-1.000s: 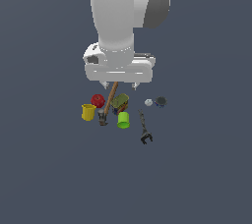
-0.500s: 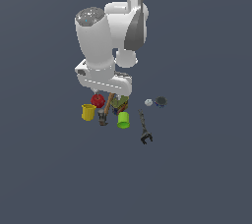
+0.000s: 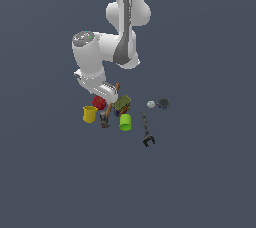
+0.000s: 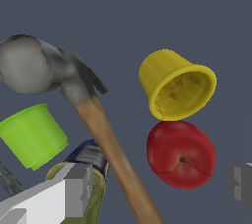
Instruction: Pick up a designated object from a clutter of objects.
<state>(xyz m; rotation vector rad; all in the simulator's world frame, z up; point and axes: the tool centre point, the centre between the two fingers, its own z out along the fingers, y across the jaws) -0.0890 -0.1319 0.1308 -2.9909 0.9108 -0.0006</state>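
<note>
End effector point(image 4: 160, 188): fingers spread wide, nothing held; in the wrist view the red apple point(image 4: 180, 154) sits between them but nearer one finger.

Target location: exterior view, centre-left of frame, apple point(image 3: 99, 103) just under the wrist, touching or nearly touching the yellow cup point(image 3: 89, 114); hammer point(image 3: 104, 118) just beside it.

Risks, as you judge them: one finger could land on the hammer handle point(image 4: 114, 159), which crosses the gap close to the apple; the other could clip the yellow cup's rim point(image 4: 183, 92); the glossy round apple may roll out of an off-centre pinch.

Room: green cup point(image 4: 31, 135) and olive can point(image 4: 86, 181) crowd the handle side; open desk point(image 3: 45, 172) lies beyond the yellow cup at the frame's left.
</note>
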